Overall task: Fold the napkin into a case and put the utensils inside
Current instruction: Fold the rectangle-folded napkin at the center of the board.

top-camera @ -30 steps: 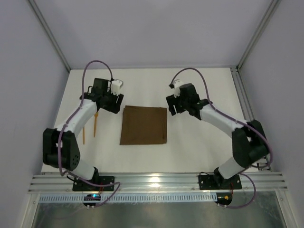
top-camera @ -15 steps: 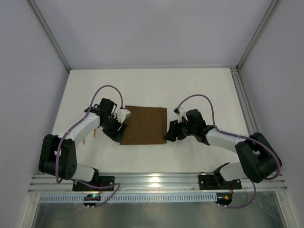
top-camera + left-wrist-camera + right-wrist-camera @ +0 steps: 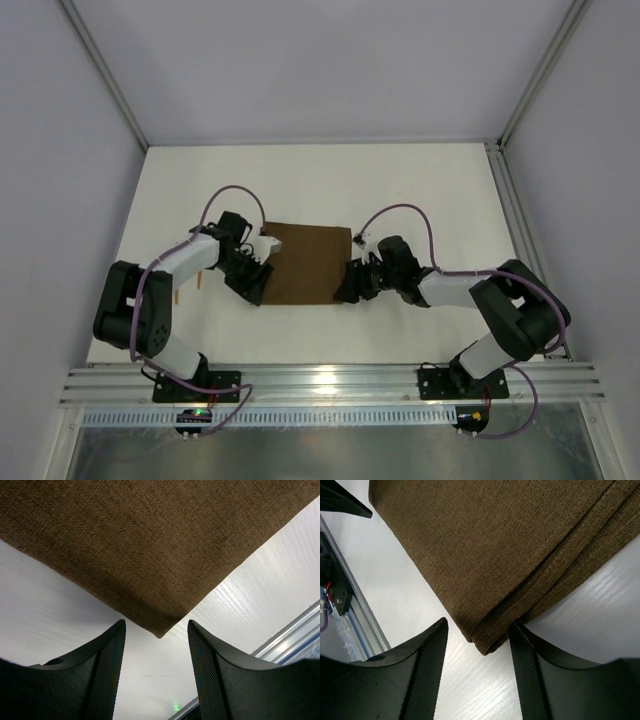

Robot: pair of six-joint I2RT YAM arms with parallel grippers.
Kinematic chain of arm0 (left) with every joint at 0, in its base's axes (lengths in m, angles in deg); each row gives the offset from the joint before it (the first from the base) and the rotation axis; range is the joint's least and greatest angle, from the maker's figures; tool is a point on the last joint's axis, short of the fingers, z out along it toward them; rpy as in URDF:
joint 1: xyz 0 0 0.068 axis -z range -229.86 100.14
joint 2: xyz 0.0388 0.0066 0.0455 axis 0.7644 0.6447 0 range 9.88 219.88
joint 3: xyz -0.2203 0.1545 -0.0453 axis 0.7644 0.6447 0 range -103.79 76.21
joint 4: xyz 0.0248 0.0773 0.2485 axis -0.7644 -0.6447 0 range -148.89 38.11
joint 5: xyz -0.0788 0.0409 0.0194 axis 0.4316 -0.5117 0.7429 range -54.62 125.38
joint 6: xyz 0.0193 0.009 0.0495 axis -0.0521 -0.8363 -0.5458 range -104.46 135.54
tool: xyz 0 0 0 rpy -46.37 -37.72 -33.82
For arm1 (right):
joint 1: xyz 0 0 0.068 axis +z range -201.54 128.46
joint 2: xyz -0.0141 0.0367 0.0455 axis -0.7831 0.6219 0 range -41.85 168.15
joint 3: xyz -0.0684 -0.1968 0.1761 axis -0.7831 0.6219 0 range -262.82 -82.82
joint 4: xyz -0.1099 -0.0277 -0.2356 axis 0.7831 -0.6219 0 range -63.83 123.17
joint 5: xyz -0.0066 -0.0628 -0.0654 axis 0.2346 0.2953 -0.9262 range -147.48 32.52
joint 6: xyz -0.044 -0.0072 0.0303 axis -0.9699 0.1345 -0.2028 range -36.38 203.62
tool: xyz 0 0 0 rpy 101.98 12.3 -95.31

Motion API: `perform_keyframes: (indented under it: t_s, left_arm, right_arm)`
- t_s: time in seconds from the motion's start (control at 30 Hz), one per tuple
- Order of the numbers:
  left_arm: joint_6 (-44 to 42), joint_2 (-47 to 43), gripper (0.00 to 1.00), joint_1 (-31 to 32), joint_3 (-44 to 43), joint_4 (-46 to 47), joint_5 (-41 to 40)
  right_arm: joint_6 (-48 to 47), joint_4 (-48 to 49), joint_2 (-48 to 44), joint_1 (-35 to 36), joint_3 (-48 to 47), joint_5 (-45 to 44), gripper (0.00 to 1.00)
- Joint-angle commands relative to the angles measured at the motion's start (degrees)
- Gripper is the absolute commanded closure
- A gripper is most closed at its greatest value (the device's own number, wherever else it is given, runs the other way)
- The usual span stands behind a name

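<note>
The dark brown napkin (image 3: 305,262) lies flat on the white table, folded, with layered edges on its right side (image 3: 560,575). My left gripper (image 3: 256,287) is open at its near left corner. In the left wrist view that corner (image 3: 159,630) points between the open fingers of the gripper (image 3: 156,675). My right gripper (image 3: 347,287) is open at the near right corner. In the right wrist view the layered corner (image 3: 487,645) lies between the fingers of the gripper (image 3: 479,675). Only a bit of the orange utensils (image 3: 201,281) shows, left of the napkin, under my left arm.
A metal rail (image 3: 320,382) runs along the table's near edge and also shows in the right wrist view (image 3: 345,605). Grey walls enclose the white table (image 3: 330,190) at the back and sides.
Both arms swung from the napkin's far corners down to its near corners and lowered toward the table. The napkin has not moved.
</note>
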Motion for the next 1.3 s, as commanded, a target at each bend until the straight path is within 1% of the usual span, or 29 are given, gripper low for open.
perform_keyframes:
  t_s: [0.0, 0.1, 0.13, 0.17, 0.2, 0.23, 0.27, 0.3, 0.33, 0.37, 0.4, 0.43, 0.47, 0.57, 0.63, 0.67, 0.7, 0.8, 0.9, 0.93, 1.03, 1.17, 1.2, 1.27]
  left_arm:
    - [-0.5, 1.0, 0.45, 0.3, -1.9, 0.6, 3.2]
    - [0.1, 2.5, 0.52, 0.3, -2.8, 0.4, 3.2]
    - [0.2, 3.0, 0.59, 0.3, -2.9, 0.4, 3.5]
    - [0.2, 3.1, 0.61, 0.3, -3.2, 0.2, 3.6]
    - [0.2, 3.2, 0.63, 0.4, -3.3, 0.2, 3.7]
    - [0.2, 3.3, 0.70, 0.4, -3.3, 0.2, 3.8]
    - [0.1, 3.2, 0.73, 0.4, -3.3, 0.1, 3.9]
    - [0.1, 3.1, 0.76, 0.4, -3.2, 0.2, 3.9]
    - [0.1, 3.0, 0.85, 0.4, -3.1, 0.2, 3.9]
    - [0.1, 2.5, 0.88, 0.4, -3.1, 0.2, 3.6]
    - [0.2, 2.2, 0.93, 0.4, -2.7, 0.6, 3.3]
    - [0.5, 1.8, 1.00, 0.4, -2.6, 0.7, 3.2]
    - [0.6, 0.9, 1.00, 0.4, -2.5, 0.8, 2.6]
    - [0.7, -0.8, 1.00, 0.3, -3.6, -1.1, 1.6]
    - [0.7, -2.2, 1.00, 0.3, -6.7, -4.7, 0.8]
    - [0.6, -2.7, 1.00, 0.3, -7.6, -5.7, -0.1]
    - [0.5, -3.1, 1.00, 0.3, -8.5, -6.5, -1.6]
    - [-0.7, -1.3, 1.00, 0.3, -9.9, -9.6, -1.6]
    - [-1.7, 0.7, 1.00, 0.7, -8.1, -10.9, -0.2]
    - [-2.1, 1.8, 1.00, 1.3, -7.9, -11.3, -1.8]
    - [-2.2, 3.4, 0.98, 2.0, -7.6, -11.3, -2.4]
    - [-2.3, 5.8, 0.87, 3.0, -8.1, -12.6, -3.2]
    - [-2.4, 6.3, 0.79, 3.1, -8.0, -13.2, -3.3]
    - [-2.9, 6.7, 0.71, 3.2, -8.0, -13.6, -3.5]
  right_arm:
    - [0.5, 2.1, 2.3, 0.8, -0.4, 0.1, 0.45]
    - [0.6, 2.3, 2.3, 0.8, -0.3, 0.2, 0.52]
    - [0.8, 2.3, 2.2, 0.8, -0.3, 0.3, 0.55]
    - [0.8, 2.2, 2.3, 0.8, -0.5, 0.5, 0.64]
    - [0.8, 2.1, 2.3, 0.8, -0.7, 0.7, 0.68]
    - [0.9, 2.1, 2.4, 0.8, -0.8, 1.2, 0.73]
    - [0.9, 2.0, 2.3, 0.8, -1.0, 1.4, 0.76]
    - [1.0, 1.9, 2.3, 0.8, -1.2, 1.5, 0.83]
    - [1.1, 1.9, 2.3, 0.8, -1.4, 1.6, 0.86]
    - [1.3, 1.8, 2.3, 0.8, -1.6, 1.9, 0.87]
    - [1.3, 1.8, 2.2, 0.8, -1.7, 2.0, 0.92]
    - [1.3, 1.4, 1.9, 0.8, -1.8, 2.1, 0.95]
    - [1.1, 1.0, 1.1, 0.8, -2.3, 2.1, 0.97]
    - [0.4, -2.7, -2.0, 0.7, -5.1, 2.6, 0.97]
    - [-0.7, -8.1, -3.5, 0.7, -7.7, 2.2, 0.97]
    - [-1.4, -10.3, -3.9, 0.5, -10.6, 1.7, 0.97]
    - [-2.5, -14.6, -4.0, 0.2, -11.8, 1.0, 0.97]
    - [-3.1, -19.1, -2.9, 0.0, -11.8, 0.4, 0.97]
    - [-1.7, -17.8, -2.0, -0.1, -7.7, 0.2, 0.97]
    - [-0.9, -16.5, -0.7, -0.1, -7.1, 1.0, 0.97]
    - [-0.4, -15.6, 1.0, 0.0, -5.9, 1.0, 0.97]
    - [-1.0, -17.4, 0.6, -0.1, -5.0, -1.4, 0.95]
    - [-1.0, -17.5, 0.3, 0.0, -4.8, -1.7, 0.89]
    - [-0.9, -17.8, -0.4, -0.1, -4.4, -2.2, 0.80]
